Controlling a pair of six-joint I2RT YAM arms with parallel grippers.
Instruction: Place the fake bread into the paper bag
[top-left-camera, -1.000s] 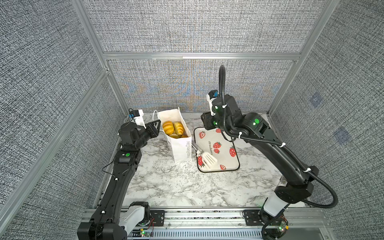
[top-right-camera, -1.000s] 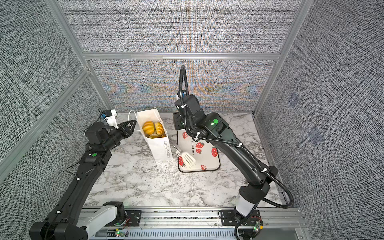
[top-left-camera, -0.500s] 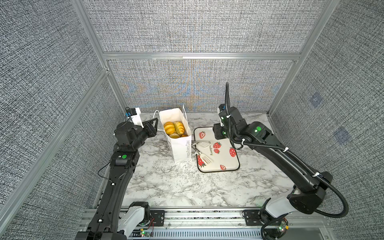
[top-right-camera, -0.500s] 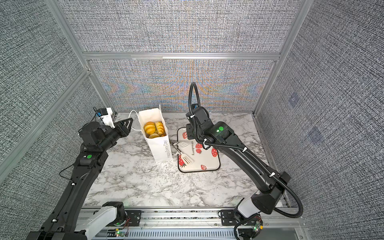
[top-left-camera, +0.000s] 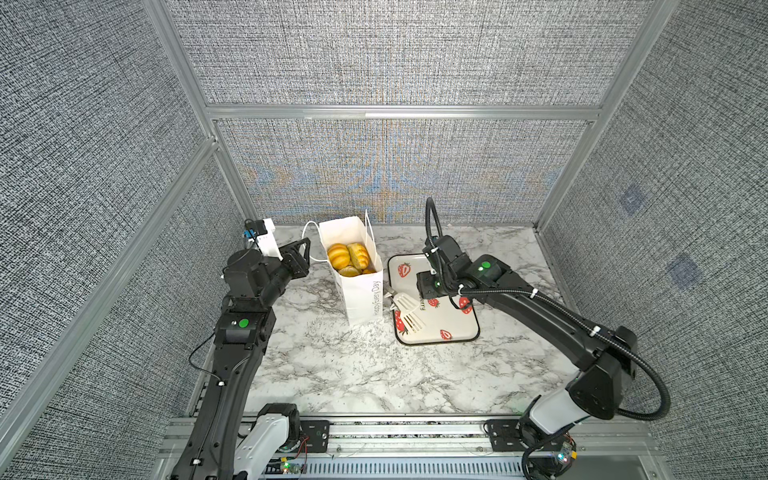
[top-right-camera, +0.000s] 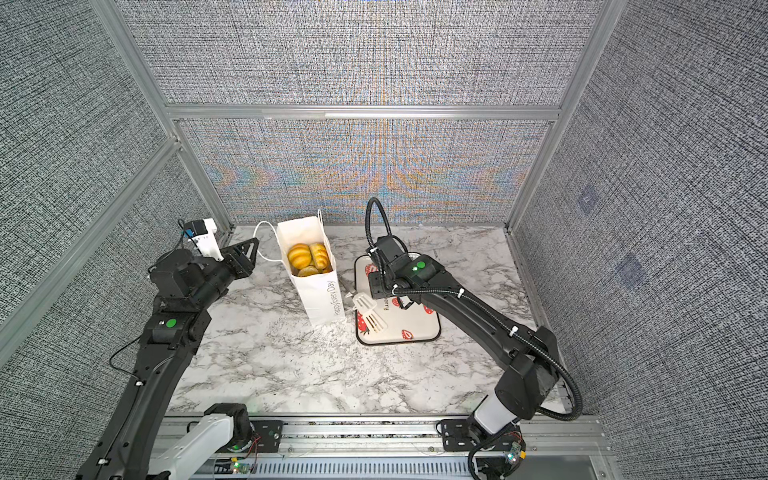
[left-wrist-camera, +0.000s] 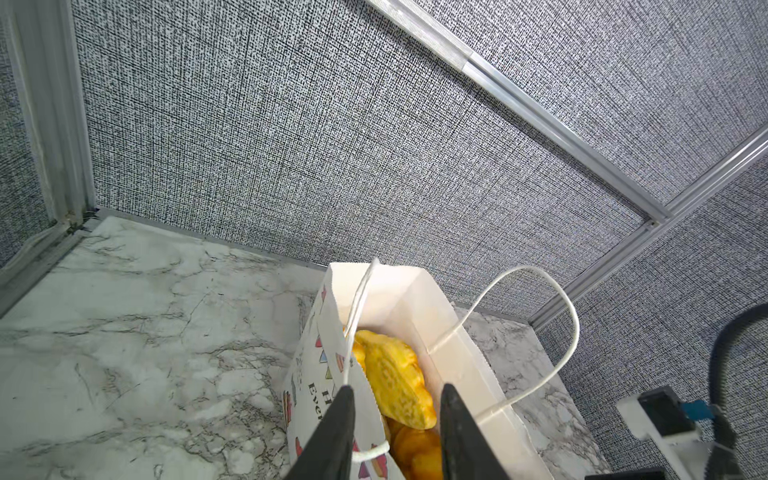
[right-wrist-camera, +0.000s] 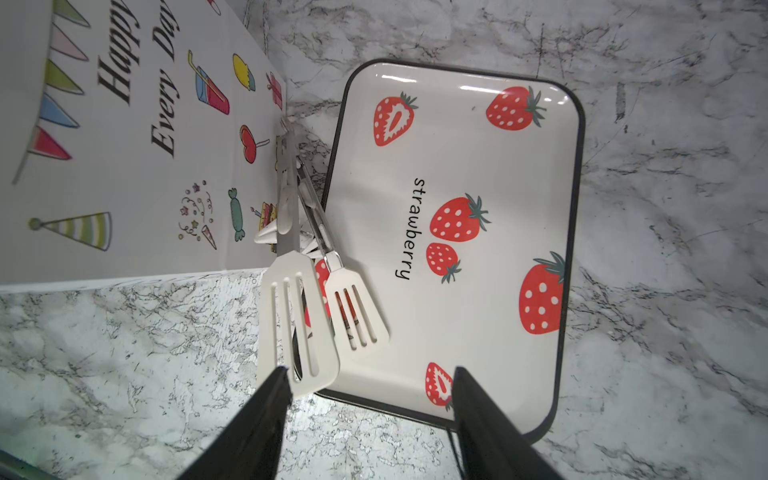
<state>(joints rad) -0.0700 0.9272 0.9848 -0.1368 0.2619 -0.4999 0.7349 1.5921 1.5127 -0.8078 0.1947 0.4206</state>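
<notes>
Fake bread (top-left-camera: 348, 259) inside paper bag (top-left-camera: 362, 293); left pincer (top-left-camera: 307, 252) just beside

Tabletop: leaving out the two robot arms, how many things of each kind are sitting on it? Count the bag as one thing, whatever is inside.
White paper bag: 1
Strawberry-print tray: 1
White slotted tongs: 1
Total: 3

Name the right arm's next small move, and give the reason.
Probably lift the right gripper clear and back from the tray. Its jaws stand open, the tongs lie free across the tray's edge beside the paper bag, the tray shows no bread, and the fake bread in view sits inside the bag.
</notes>
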